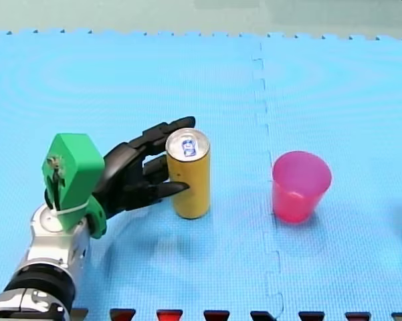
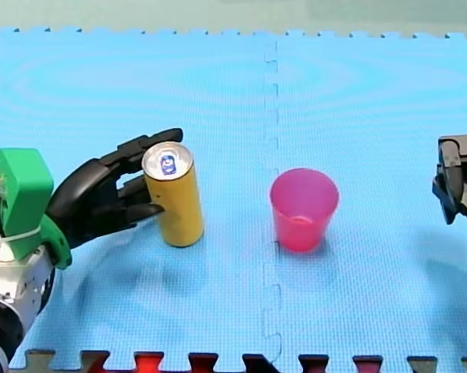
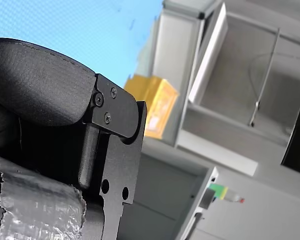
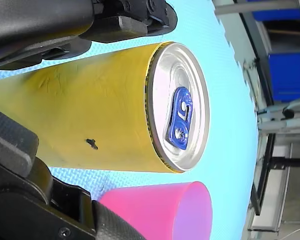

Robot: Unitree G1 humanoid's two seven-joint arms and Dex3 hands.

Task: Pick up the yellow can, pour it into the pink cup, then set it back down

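Since the yellow can (image 1: 190,180) stands upright on the mat (image 1: 321,100) left of the pink cup (image 1: 299,187), the left hand (image 1: 137,177), open round its side, is nearer; right hand (image 2: 454,186) waits far right, grip unclear.

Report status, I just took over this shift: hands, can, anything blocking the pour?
Left hand open around yellow can, can upright on blue mat. Right hand at right edge, holding nothing. Pink cup upright right of can, nothing between.

Left hand (image 1: 132,177) reaches in from the lower left, fingers open round the yellow can (image 1: 191,184), thumb on its near side. Right hand (image 2: 456,185) sits at far right, holding nothing.
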